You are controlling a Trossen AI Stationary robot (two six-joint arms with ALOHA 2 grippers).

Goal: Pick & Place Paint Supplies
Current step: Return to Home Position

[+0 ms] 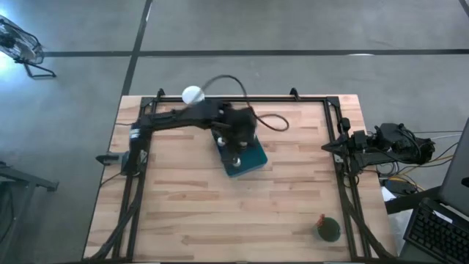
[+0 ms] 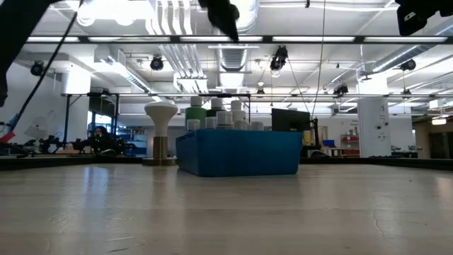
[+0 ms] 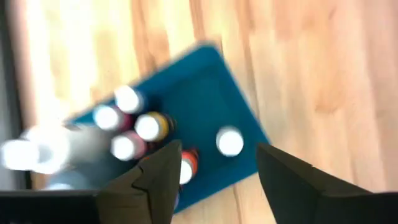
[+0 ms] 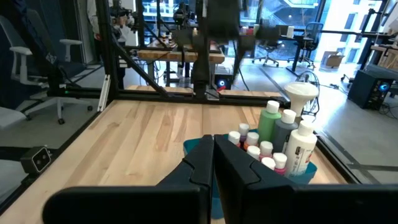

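Note:
A teal tray sits on the wooden table, behind its middle. Several white-capped paint bottles stand in it, bunched at one end. My left gripper hangs open above the tray, pointing steeply down, with nothing between its fingers. It shows as a dark shape at the top of the low view. My right gripper is shut and empty at the table's right edge, pointing level toward the tray. A dark green round thing sits near the front right corner.
A white globe on a metal base stands at the far edge behind the tray. A black cable loops over the table beside the left arm. A black frame rims the table. Bare wood spreads across the near half.

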